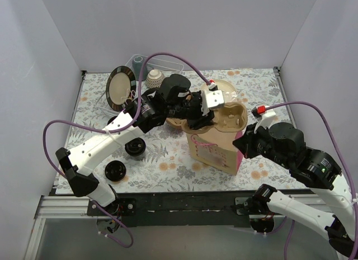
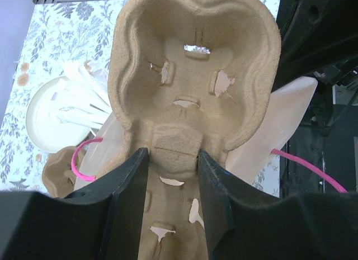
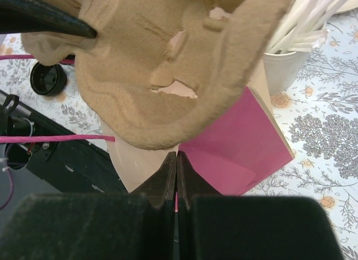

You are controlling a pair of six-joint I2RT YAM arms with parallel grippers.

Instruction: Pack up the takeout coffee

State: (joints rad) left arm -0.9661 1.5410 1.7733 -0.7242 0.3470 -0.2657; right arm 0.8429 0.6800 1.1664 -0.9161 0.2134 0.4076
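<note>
White-walled bay; table (image 1: 268, 98) covered with a floral cloth. A kraft paper bag (image 1: 215, 154) with a pink side is stood upright near the front centre. Two round black lids are seen on the cloth left of the bag, well apart from it and touched by neither arm. Nothing is packed yet.

Step in hand, as judged: an empty pulp cup carrier (image 2: 196, 75) is to be seated in the bag mouth. It is held over the opening.
- The carrier should be squared to the mouth and brought level before descent, with its long axis lined up with the bag's long side.
- The pink handle (image 2: 84, 159) should be kept outside the tray edge so that it is not trapped.
- Descent is best made slowly. Release should be given only once the tray is borne by the bag.

Left gripper (image 2: 172, 176): fingers (image 2: 130, 198) are clamped across the carrier's narrow waist, between the wells. The left arm is stretched forward and to the right across the table, with the wrist brought over the bag.

Right gripper (image 3: 177, 176): fingers are pressed flat together at the bag's right upper edge. Paper is probably pinched between them, though the contact is hidden by the fingers themselves. The right arm is folded low, with the forearm reaching in from the right.
</note>
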